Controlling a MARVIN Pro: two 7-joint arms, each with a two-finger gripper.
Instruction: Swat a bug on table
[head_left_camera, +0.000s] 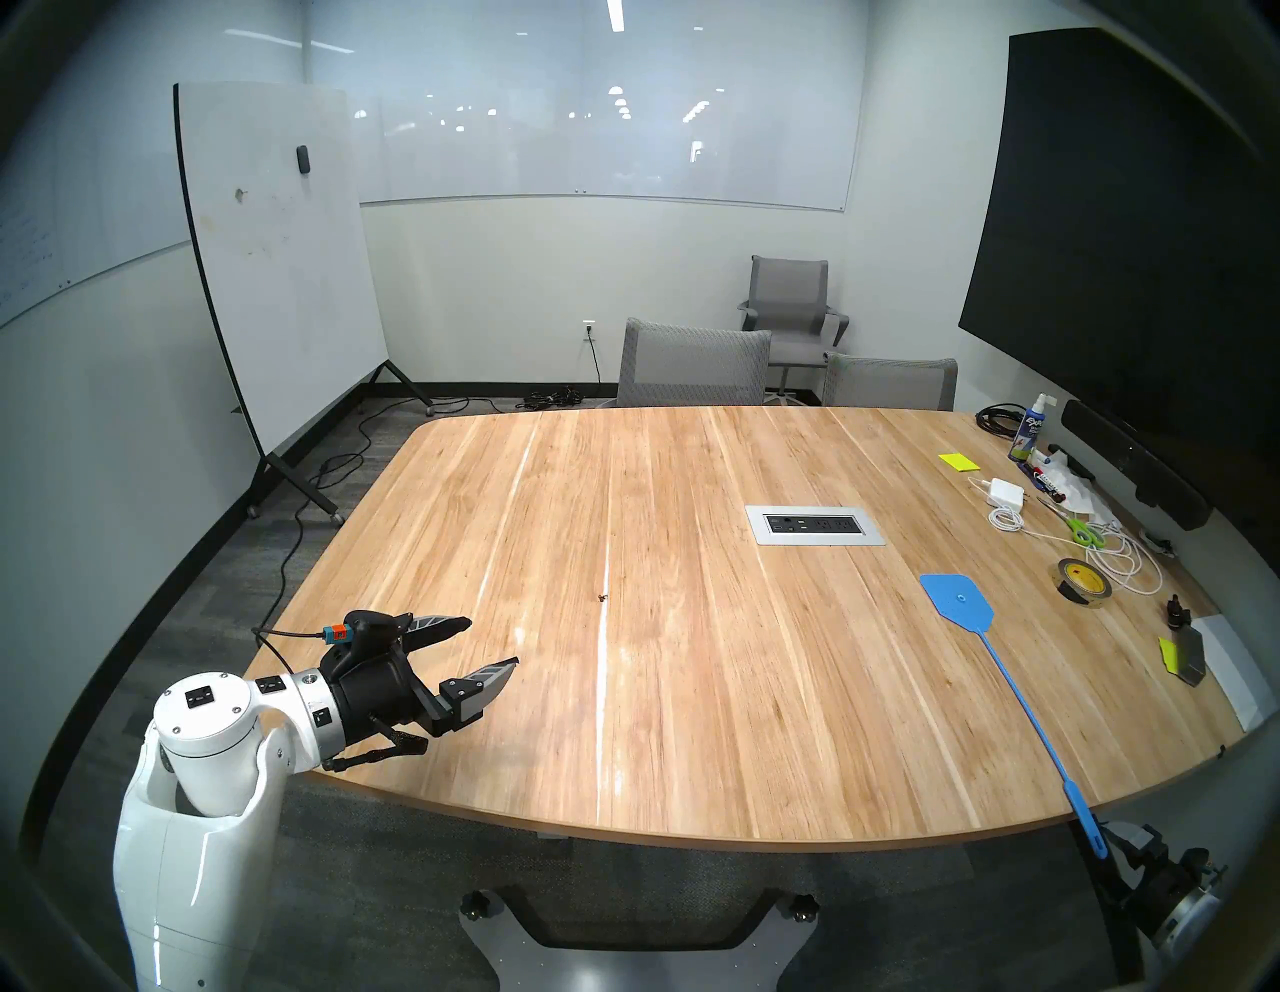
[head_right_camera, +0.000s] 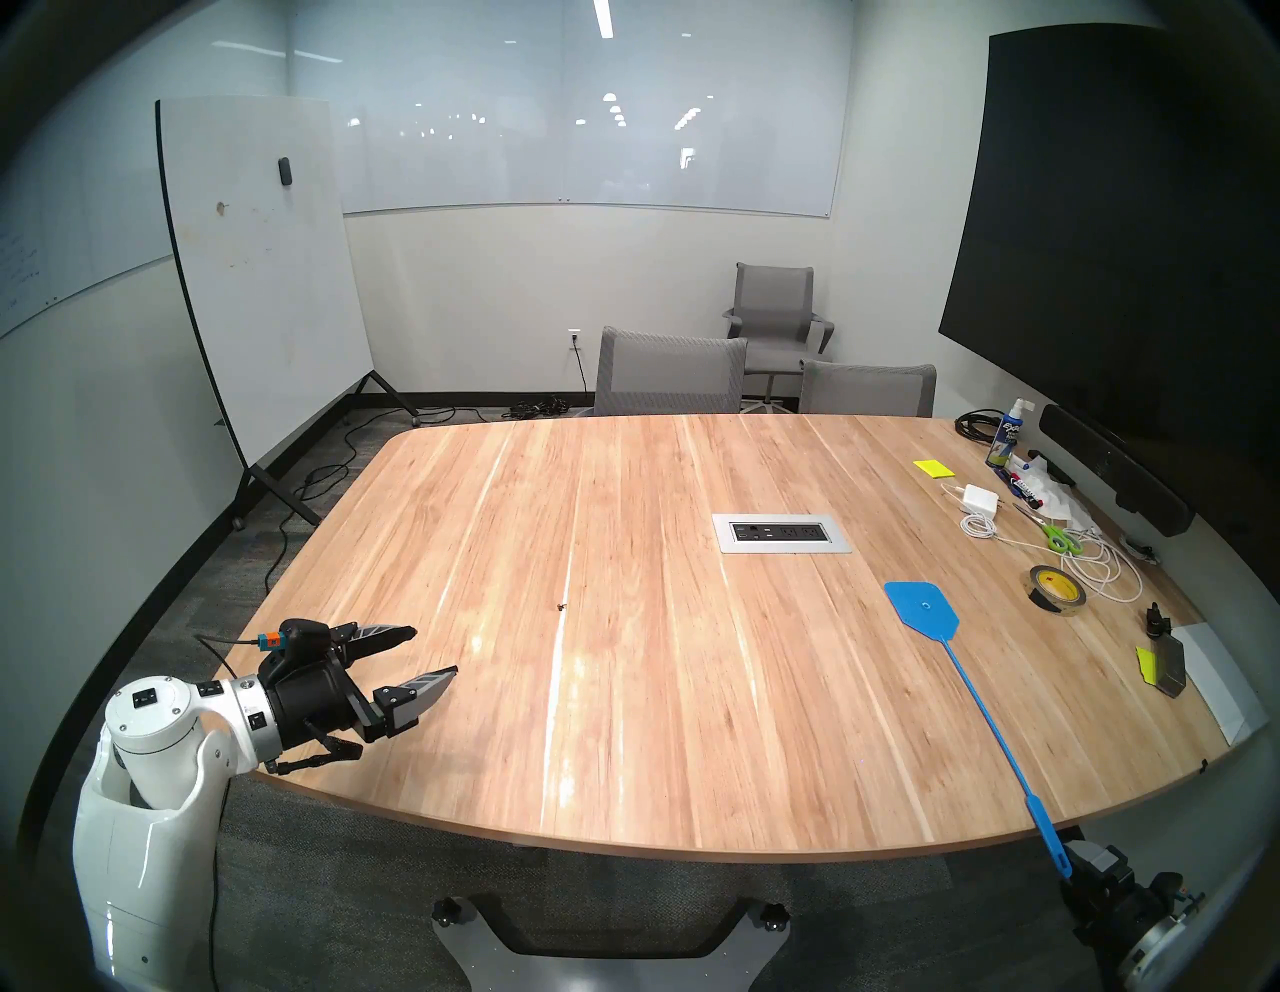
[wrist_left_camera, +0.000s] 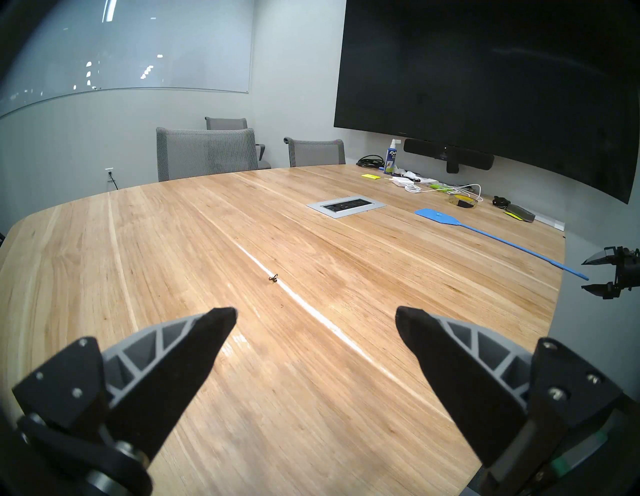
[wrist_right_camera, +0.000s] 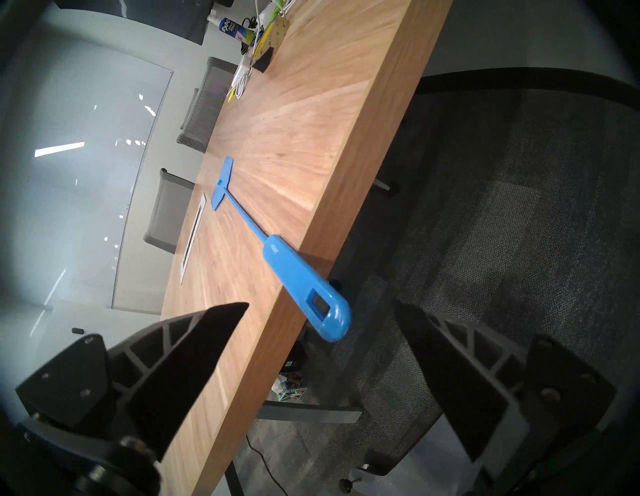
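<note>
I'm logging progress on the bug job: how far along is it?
Done: nothing I can confirm; the bug sits on the table, well left of the blue fly swatter. In hand: nothing; the swatter lies flat, handle end overhanging the near edge, and the right gripper faces that end with jaws open. The left gripper is open and empty. Left: grip, swat.

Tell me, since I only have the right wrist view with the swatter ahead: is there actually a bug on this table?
Observer: Yes. A tiny dark bug sits on the table, well to the left of the swatter in the head view.
Operator: Where is the left hand?
Observer: The left hand hangs open over the table's near left corner, empty, with its fingers pointing roughly toward the bug.
</note>
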